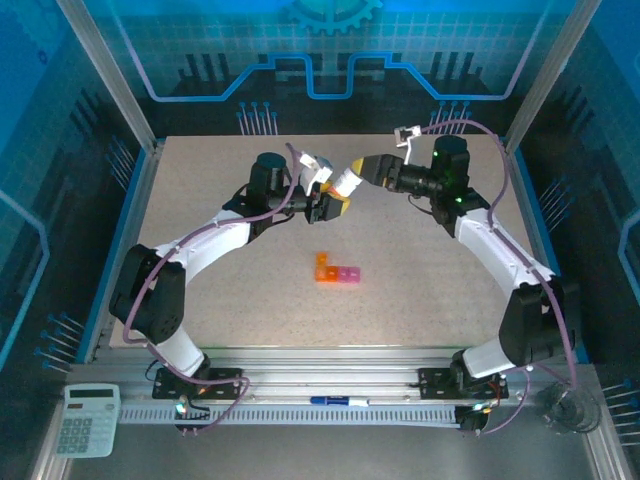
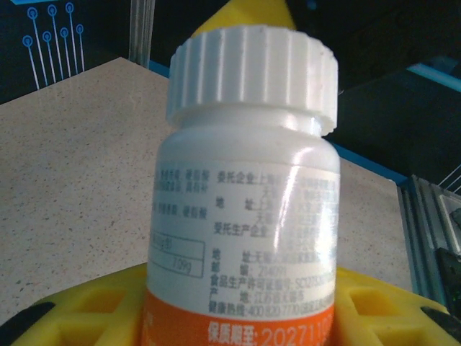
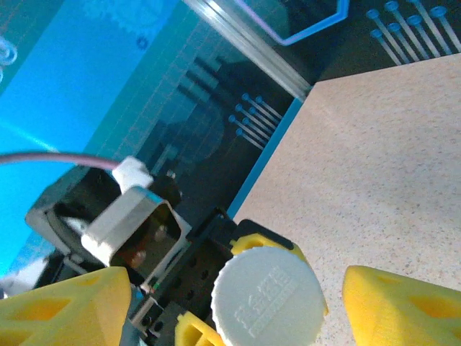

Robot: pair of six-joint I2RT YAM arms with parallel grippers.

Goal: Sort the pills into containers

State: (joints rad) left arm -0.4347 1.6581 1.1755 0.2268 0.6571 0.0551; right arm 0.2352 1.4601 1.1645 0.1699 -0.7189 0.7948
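Observation:
My left gripper (image 1: 334, 206) is shut on a white pill bottle (image 1: 345, 184) and holds it above the far middle of the table. In the left wrist view the bottle (image 2: 245, 187) stands upright between my yellow fingers (image 2: 86, 310), with its ribbed white cap (image 2: 252, 76) screwed on. My right gripper (image 1: 362, 168) is open around the cap (image 3: 270, 295); its yellow fingers (image 3: 400, 306) stand on either side of the cap, clear of it. The containers (image 1: 337, 268), an orange and pink strip, lie on the table nearer the arms. The pills are hidden.
The speckled table (image 1: 200, 220) has a blue-edged rim with metal posts at its corners. A pen (image 1: 338, 402) lies on the rail in front of the arm bases, and a calculator lies off the rail, to the left.

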